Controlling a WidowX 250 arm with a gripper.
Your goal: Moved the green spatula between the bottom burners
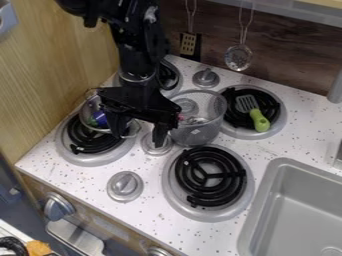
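The spatula has a lime-green handle and a grey head striped with slots. The gripper and burner coils are black, the burner pans silver-grey. Dark specks dot the white desk. The sink is plain grey; the mesh basket, grey too. Brown wood grain streaks the backsplash; yellowish grain, the side panel.

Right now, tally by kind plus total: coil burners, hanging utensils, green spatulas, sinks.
Coil burners: 4
Hanging utensils: 2
Green spatulas: 1
Sinks: 1
Total: 8
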